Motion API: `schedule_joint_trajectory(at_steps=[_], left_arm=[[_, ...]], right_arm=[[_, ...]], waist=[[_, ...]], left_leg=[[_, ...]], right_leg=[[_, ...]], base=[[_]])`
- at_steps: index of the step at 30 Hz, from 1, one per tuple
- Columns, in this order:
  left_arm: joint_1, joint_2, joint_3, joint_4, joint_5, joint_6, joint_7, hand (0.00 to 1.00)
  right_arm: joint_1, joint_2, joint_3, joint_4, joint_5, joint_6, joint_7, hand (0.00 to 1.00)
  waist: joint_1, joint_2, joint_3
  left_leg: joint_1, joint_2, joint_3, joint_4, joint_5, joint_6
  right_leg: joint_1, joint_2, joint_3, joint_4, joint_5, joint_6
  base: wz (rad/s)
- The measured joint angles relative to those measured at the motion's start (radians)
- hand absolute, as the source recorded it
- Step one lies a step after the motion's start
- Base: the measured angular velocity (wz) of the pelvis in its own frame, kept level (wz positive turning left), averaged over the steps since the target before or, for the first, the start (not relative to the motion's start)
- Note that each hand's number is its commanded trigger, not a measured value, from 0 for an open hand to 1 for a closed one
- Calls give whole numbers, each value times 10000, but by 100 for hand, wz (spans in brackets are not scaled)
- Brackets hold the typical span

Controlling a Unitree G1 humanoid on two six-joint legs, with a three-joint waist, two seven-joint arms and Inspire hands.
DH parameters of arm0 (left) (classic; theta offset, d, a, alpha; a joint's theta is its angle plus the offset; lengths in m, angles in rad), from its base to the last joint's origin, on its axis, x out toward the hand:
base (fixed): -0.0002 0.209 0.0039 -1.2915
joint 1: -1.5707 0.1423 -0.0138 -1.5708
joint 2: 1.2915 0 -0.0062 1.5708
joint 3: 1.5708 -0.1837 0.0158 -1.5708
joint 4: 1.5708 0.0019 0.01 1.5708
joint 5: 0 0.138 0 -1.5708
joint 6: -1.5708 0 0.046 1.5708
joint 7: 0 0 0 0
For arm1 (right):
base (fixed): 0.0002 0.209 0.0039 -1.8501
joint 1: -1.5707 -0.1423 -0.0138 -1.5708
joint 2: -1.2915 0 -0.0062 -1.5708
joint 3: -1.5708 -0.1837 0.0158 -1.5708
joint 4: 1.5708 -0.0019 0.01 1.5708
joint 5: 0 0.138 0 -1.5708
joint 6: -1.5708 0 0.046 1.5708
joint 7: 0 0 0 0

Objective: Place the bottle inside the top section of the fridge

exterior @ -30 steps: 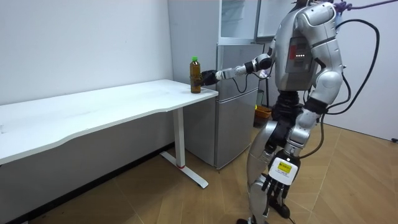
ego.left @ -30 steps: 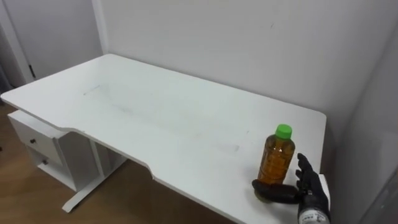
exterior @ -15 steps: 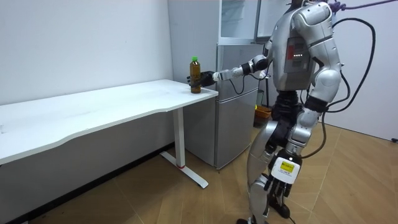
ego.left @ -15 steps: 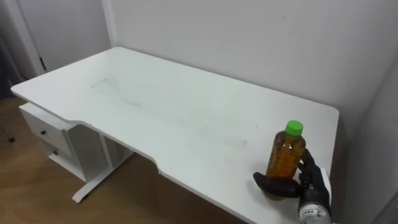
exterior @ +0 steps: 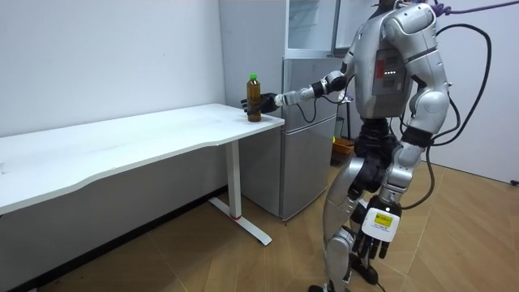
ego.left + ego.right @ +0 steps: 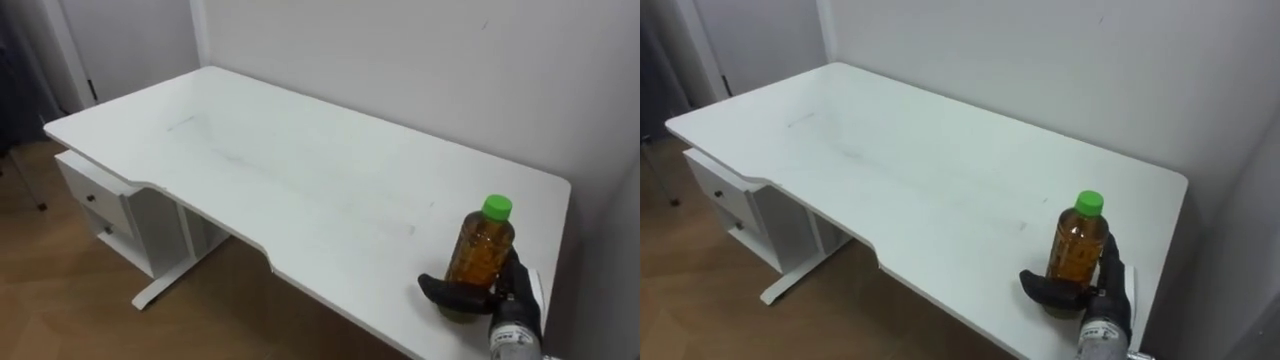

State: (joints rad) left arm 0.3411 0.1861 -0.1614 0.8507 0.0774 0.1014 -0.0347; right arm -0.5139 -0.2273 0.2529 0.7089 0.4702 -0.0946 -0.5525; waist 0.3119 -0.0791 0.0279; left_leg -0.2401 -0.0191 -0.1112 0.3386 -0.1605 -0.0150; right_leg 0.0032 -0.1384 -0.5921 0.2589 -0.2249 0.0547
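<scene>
A: Status of the right hand point(image 6: 512, 300)?

B: Within the last second we moved it, still open, around the bottle point(image 6: 480, 255). The thumb now crosses the front near the base, and the fingers point(image 6: 519, 282), which were spread beside the bottle, reach behind it.

A: Bottle position?

B: Upright on the tabletop point(image 6: 300, 170), near its right-hand corner, not yet lifted.

A: Consequence?

B: We judge the grasp not yet established. Closing the hand, lifting and turning to the fridge point(image 5: 308, 162) remain. Our left hand point(image 5: 375, 242) hangs relaxed at our side.
</scene>
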Motion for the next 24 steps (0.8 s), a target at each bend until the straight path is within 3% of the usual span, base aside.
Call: schedule_joint_trajectory(at_steps=[4, 5, 7, 15, 24], left_arm=[[1, 3, 2, -3, -9, 2, 0, 0], [-14, 4, 3, -3, -31, -1, 1, 0], [-24, 3, -1, -3, -68, -13, 2, 0], [-53, 20, 3, -3, -76, -228, 12, 0], [-138, 27, 2, -8, -73, -368, 32, 0]], right_arm=[[-11, -11, 0, 121, 64, -1, 6, 0], [-20, -20, 0, 133, 73, -5, 5, 15], [-57, -23, 0, 224, 70, -95, 3, 100], [-99, -179, -22, 407, 52, -376, -198, 100], [-205, -338, -115, 562, 358, -503, -330, 100]], waist=[[9, 2, 5], [7, 3, 6], [4, 9, 17], [-20, -5, 107], [14, -17, 108]], left_leg=[[-40, -13, -1, -14, 10, 10], [-69, -14, -3, -8, 11, 12], [-101, -19, -5, -2, 22, 22], [-197, -33, -8, 26, 26, 30], [-282, -35, 19, -10, 27, 30]], right_leg=[[-19, -17, 0, 25, 0, 0], [-45, -20, -1, 35, 0, -1], [-84, -35, 0, 76, 0, -1], [-179, -50, 10, 119, 1, -2], [-361, -71, 46, 138, 1, -2]], base=[[0], [0], [0], [0], [0]])
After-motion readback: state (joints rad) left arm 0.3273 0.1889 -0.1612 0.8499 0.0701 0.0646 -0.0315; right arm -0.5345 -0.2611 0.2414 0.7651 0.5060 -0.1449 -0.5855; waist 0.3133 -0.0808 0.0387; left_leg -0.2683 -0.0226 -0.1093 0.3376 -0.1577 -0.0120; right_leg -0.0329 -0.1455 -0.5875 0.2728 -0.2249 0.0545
